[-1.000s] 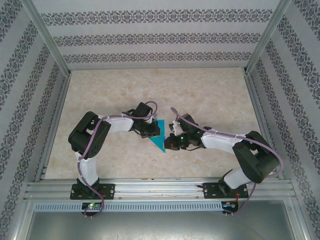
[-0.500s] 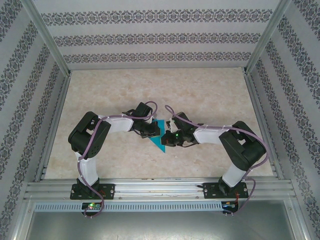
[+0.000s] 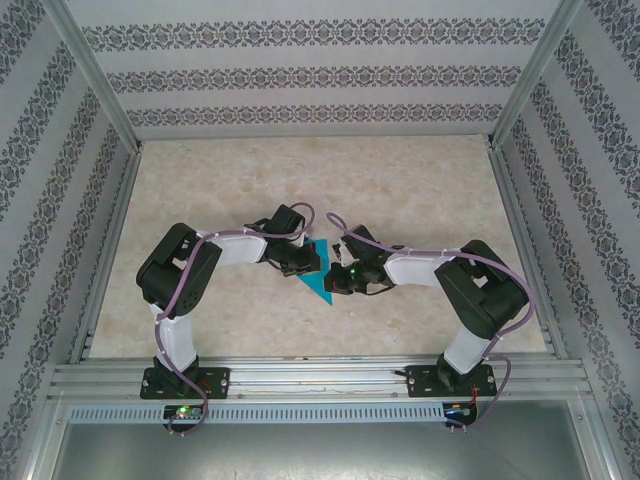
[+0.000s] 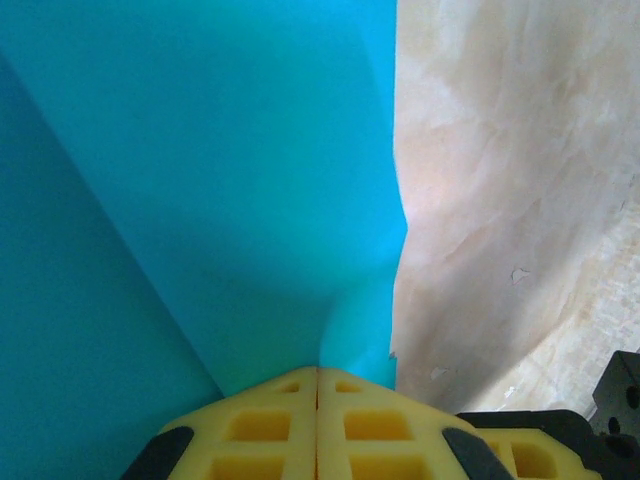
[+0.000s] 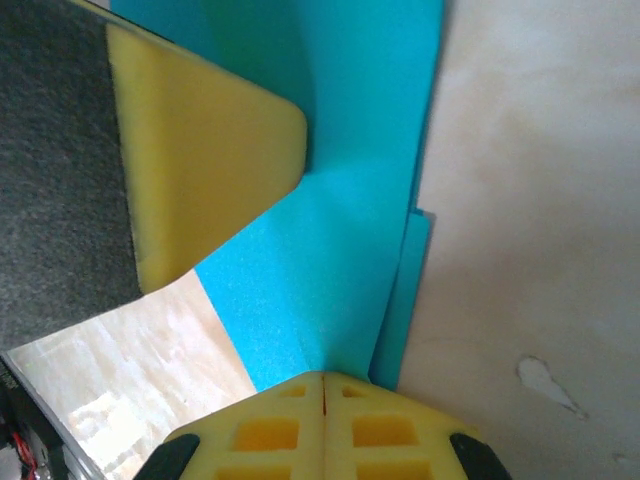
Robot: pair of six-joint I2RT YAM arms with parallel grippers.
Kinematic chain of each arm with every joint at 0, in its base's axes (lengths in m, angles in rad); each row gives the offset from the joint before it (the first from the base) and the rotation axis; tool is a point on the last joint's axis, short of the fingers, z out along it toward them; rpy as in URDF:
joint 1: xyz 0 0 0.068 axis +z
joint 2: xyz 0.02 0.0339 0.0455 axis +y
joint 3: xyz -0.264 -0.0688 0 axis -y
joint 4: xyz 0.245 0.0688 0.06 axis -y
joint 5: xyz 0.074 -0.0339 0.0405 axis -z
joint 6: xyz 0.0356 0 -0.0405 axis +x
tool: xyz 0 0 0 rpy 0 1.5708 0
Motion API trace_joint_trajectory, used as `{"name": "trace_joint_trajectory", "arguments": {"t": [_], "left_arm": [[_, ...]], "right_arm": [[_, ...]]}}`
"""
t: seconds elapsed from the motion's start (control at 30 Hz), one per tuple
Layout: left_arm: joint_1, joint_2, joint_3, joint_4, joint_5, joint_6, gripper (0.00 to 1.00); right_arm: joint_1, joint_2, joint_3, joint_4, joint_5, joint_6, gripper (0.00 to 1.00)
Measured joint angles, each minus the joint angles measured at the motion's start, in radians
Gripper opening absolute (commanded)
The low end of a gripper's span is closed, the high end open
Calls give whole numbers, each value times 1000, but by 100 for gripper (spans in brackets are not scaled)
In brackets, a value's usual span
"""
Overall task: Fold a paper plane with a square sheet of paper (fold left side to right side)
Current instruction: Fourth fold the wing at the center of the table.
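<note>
The square sheet of paper (image 3: 318, 284) lies mid-table as a teal-blue folded shape, its point toward the near edge. My left gripper (image 3: 307, 262) is shut, and its yellow tips rest on the paper's left part. In the left wrist view the paper (image 4: 200, 150) buckles up just ahead of the closed left gripper (image 4: 318, 371). My right gripper (image 3: 337, 274) is shut too, tips down on the paper's right side. In the right wrist view the right gripper (image 5: 323, 377) meets the paper (image 5: 350, 180) beside a layered edge. One left finger (image 5: 200, 150) lies on the sheet opposite.
The marble-patterned table (image 3: 420, 190) spreads wide behind and beside the arms. Metal frame posts (image 3: 100, 85) and patterned walls stand on three sides. An aluminium rail (image 3: 320, 375) runs along the near edge. A chipped spot (image 5: 545, 380) marks the table by the right gripper.
The right arm has shifted slightly left and down, its shut gripper still at the paper's right edge. The left arm and the paper have stayed where they were.
</note>
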Motion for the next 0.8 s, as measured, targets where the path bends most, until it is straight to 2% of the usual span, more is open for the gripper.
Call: {"name": "trace_joint_trajectory", "arguments": {"t": [0.4,0.67,0.8], "left_arm": [[-1,-28,-23,10,-25,0,9],[-1,-173,-72,40,-42,-1,8],[-4,-209,-125,123,-15,-24,8]], "right_arm": [[-3,11,7,-13,-6,-33,0],[-6,16,10,-15,-14,-61,0],[-8,19,16,-24,-19,-72,0]]}}
